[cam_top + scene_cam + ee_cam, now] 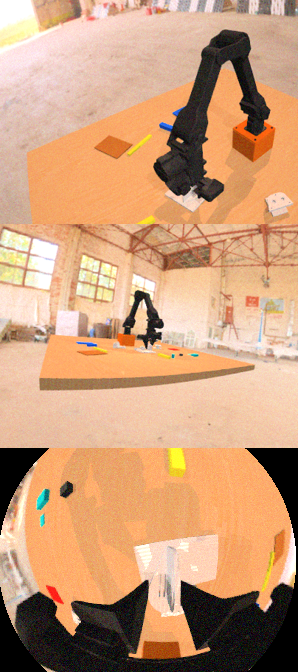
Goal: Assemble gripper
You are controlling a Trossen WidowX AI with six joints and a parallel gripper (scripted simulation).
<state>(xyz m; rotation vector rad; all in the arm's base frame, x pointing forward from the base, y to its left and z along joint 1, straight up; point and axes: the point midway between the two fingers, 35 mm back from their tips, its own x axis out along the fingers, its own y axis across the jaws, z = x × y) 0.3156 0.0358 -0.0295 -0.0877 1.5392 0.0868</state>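
The gripper base [180, 201] [202, 560] is a flat white plate on the table. My gripper [190, 192] [146, 347] [162, 582] is directly above the base, pointing down. It is shut on a pale grey jaw [171, 570], which stands upright between the fingertips, its far end over the plate. The fingers hide much of the jaw, and I cannot tell whether it touches a pin. The housing plate [279, 200], white with two holes, lies at the right in the top view. Another small white piece [118, 345] lies near the robot's foot in the exterior view; its shape is unclear.
Around lie a brown square [113, 147] [92, 353], a yellow bar [140, 144], another yellow bar [147, 220] [176, 462], blue pieces [166, 127] [86, 343], a red piece [173, 349] [54, 594], a black block [66, 489] and teal blocks [43, 499]. The robot's orange foot [254, 144] stands behind.
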